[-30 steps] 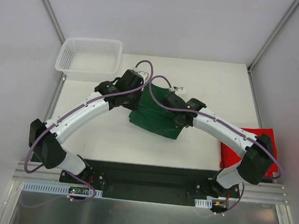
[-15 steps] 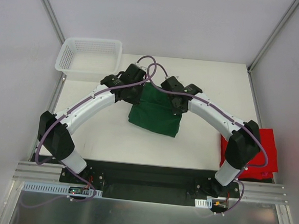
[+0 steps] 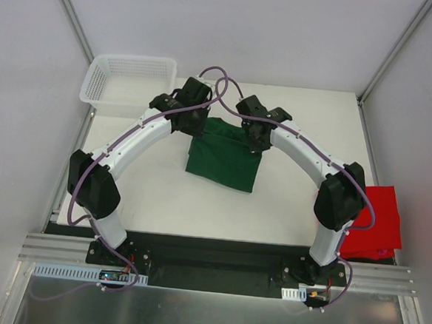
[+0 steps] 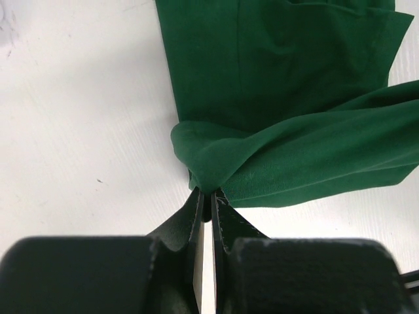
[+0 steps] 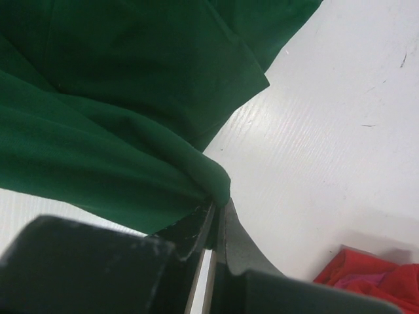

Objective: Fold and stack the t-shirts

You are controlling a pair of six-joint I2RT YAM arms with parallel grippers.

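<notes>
We have the dark green t-shirt [image 3: 223, 161] lying mid-worktop [image 3: 143, 190] as a rough, part-folded rectangle. Our left hand [image 4: 208, 194] is pinched tight on a bunch of green cloth at the shirt's far left corner. Our right hand [image 5: 216, 204] grips the far right corner the same way, with the fabric squeezed between closed fingers. The edge strung between the two hands is lifted well up, and the near part hangs from it.

We judge the task to be less than half done. This is a fold in progress on the first shirt, and the carried edge is not yet laid down. The red t-shirt [image 3: 375, 221] sits at the right edge of the worktop, well apart from the green one. We cannot tell whether it is folded. Nothing is stacked.

The white mesh basket [image 3: 95, 87] stands at the far left corner, near our left wrist but not touching the shirt. Purple cables [image 3: 220, 84] loop above the far edge of the cloth. Our right arm's elbow stands between the two shirts, so reaching the red one will mean swinging that arm back.
</notes>
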